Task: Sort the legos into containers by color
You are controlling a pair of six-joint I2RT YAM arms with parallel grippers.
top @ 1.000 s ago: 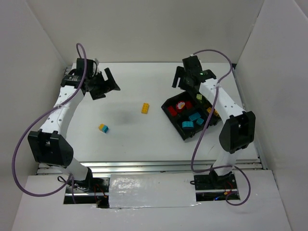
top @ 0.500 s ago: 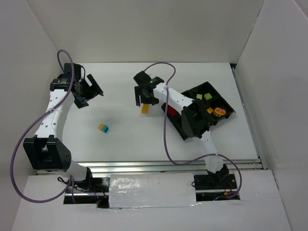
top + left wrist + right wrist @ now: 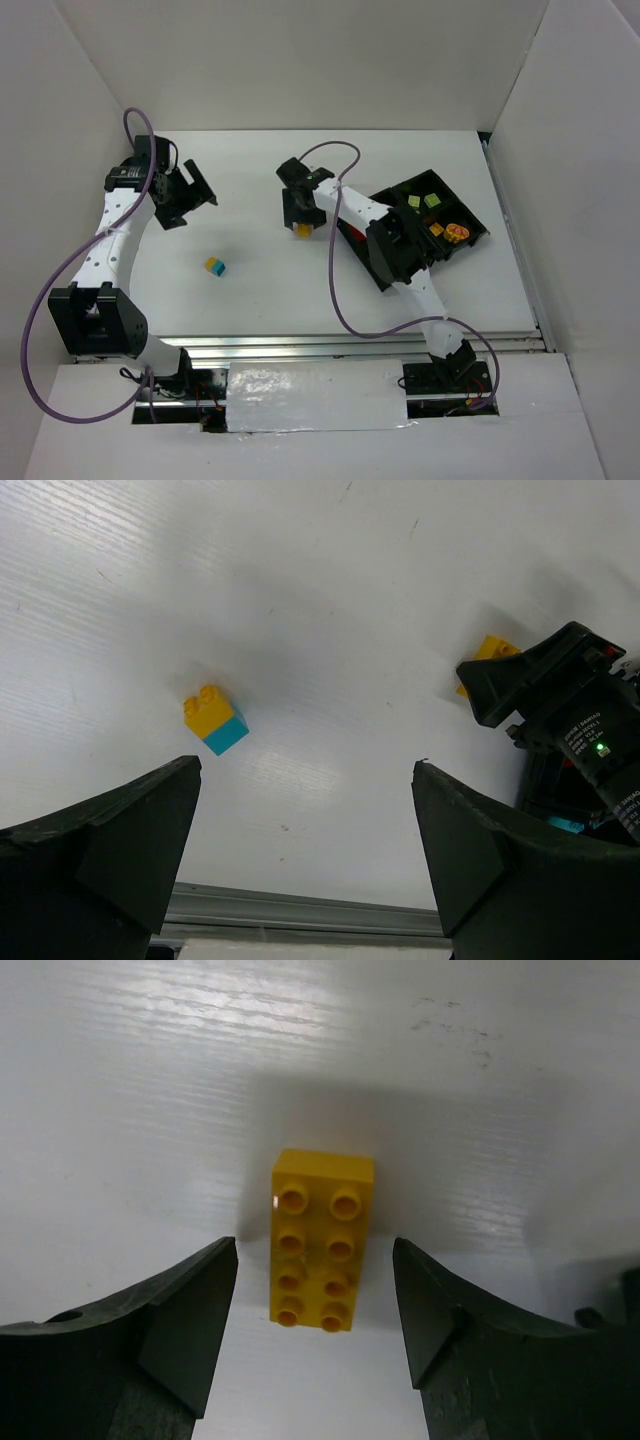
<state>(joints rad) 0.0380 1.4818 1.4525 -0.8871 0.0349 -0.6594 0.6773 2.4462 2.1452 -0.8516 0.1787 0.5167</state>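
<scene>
A yellow brick (image 3: 300, 230) lies studs up in the middle of the table. My right gripper (image 3: 301, 208) is open, directly above it. In the right wrist view the brick (image 3: 322, 1238) sits between the two open fingers, which do not touch it; the gripper (image 3: 315, 1250) is empty. A yellow-and-cyan brick (image 3: 215, 266) lies to the left, also seen in the left wrist view (image 3: 214, 720). My left gripper (image 3: 186, 196) is open and empty (image 3: 307, 765), raised at the far left. The black tray (image 3: 478, 222) on the right holds green bricks (image 3: 422, 201) and orange and red ones (image 3: 450, 232).
My right arm (image 3: 395, 245) lies across the tray's left half and hides the compartments there. White walls close in the table on the left, back and right. A metal rail (image 3: 350, 345) runs along the near edge.
My right arm has swung left from the tray to the yellow brick and come down over it. My left gripper has drawn back a little to the left.
</scene>
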